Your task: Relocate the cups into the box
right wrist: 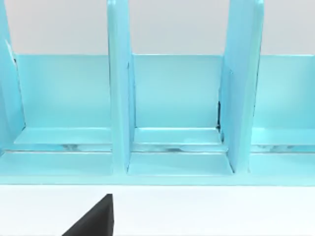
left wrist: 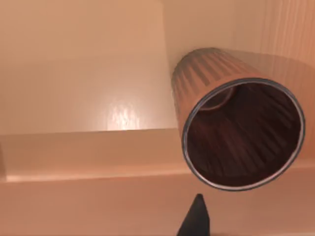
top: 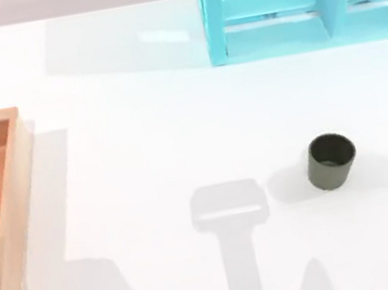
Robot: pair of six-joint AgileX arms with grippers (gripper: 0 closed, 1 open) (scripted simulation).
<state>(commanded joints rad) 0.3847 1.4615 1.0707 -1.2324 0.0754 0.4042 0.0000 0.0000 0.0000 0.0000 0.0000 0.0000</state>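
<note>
The olive-green cup stands upright on the white table, right of the middle. The box, with its light wooden rim and orange-brown inside, lies at the table's left edge. In the left wrist view the reddish-brown cup stands inside the box, close to a wall, its mouth facing the camera. A dark tip of my left gripper pokes in just beside the cup's rim, apart from it. A dark part of my right gripper shows in the right wrist view, over white table in front of the shelf.
A turquoise shelf-like frame with upright dividers stands at the table's far right. Arm shadows fall on the table's near side, around the olive-green cup.
</note>
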